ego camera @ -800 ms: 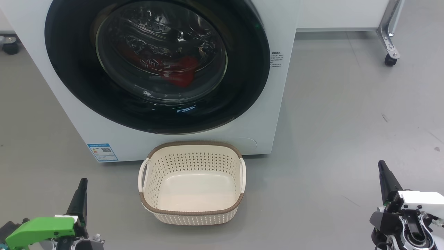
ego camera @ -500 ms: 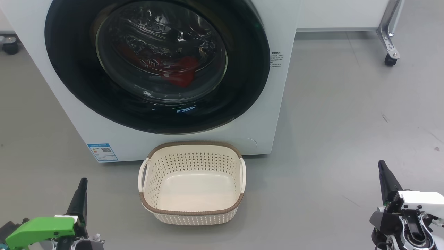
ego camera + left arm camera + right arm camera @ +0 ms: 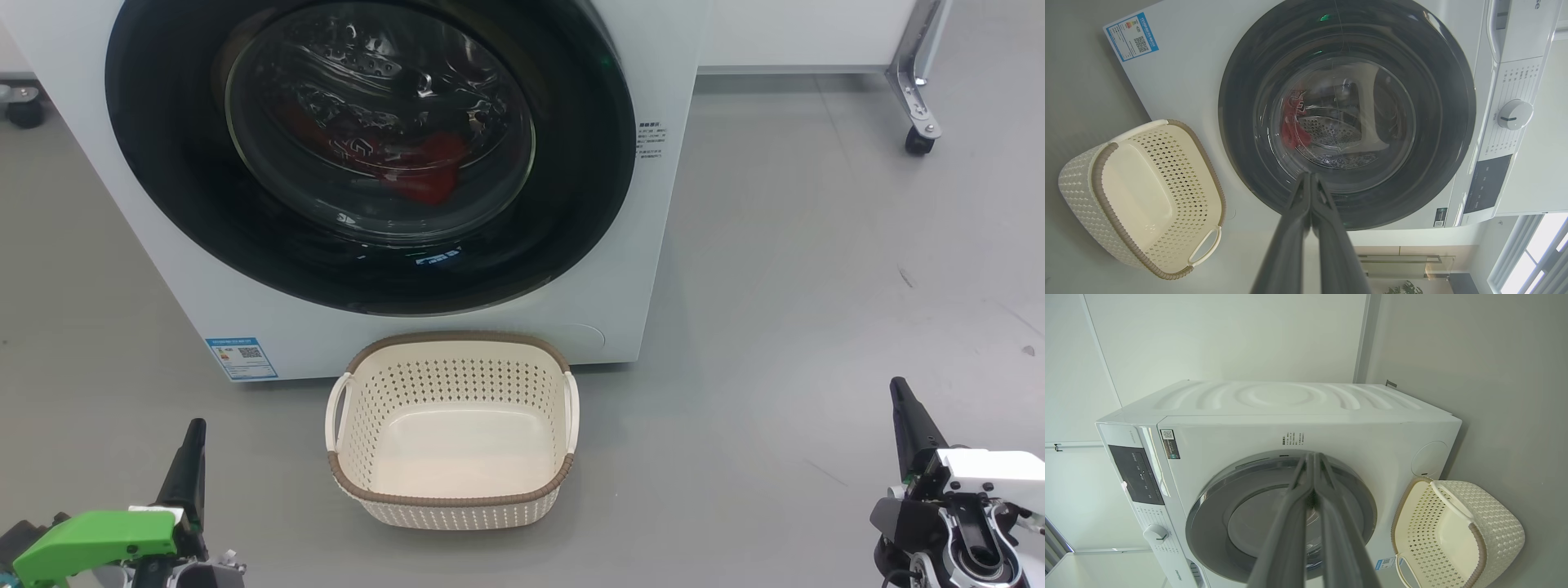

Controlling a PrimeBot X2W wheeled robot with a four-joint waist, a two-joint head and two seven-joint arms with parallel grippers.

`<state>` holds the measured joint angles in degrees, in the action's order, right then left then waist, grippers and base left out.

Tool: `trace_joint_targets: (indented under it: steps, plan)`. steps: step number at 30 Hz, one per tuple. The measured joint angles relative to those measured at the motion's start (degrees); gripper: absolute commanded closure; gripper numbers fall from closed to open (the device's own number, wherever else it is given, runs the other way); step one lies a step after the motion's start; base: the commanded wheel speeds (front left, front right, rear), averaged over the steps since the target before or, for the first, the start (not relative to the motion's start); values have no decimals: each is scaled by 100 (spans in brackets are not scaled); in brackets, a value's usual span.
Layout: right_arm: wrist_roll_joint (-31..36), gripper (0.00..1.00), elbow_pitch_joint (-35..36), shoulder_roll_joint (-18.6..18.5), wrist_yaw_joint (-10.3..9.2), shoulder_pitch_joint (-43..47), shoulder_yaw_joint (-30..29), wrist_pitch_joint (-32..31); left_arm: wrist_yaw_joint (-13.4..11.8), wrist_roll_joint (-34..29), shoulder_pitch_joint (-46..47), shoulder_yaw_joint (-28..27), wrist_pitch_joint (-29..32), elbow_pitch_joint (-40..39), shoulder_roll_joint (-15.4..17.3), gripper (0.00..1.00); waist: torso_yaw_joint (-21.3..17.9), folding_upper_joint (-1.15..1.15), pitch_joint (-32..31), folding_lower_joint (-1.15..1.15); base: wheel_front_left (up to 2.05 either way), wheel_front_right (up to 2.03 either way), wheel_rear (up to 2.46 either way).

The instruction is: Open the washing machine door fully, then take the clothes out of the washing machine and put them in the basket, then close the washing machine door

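While flanking basket (image 3: 453, 499), holding left gripper (image 3: 1309, 176) and right gripper (image 3: 1314, 456) clenched empty, facing shut washing machine door (image 3: 163, 188).

Door: the washing machine door (image 3: 163, 196) lies flush on the washing machine (image 3: 645, 261), far centre.
Clothes: the clothes (image 3: 426, 167) show red behind the glass.
Basket: the basket (image 3: 457, 336) stands on the floor, just near of the machine.
Left gripper: the left gripper (image 3: 193, 437), near left, fingers together.
Right gripper: the right gripper (image 3: 902, 400), near right.
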<state>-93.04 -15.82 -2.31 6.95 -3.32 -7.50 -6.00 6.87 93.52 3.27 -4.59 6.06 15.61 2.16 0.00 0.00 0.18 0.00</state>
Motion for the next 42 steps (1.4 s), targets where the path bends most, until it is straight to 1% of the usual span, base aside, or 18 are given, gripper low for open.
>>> trace_joint_targets:
  steps: [42]
  plan:
    - [0, 100, 0, 1, 0, 0, -2, 0, 0, 0, 0, -2, 0, 0, -1, 100, 0, 0, 0, 0, 0, 0, 0]
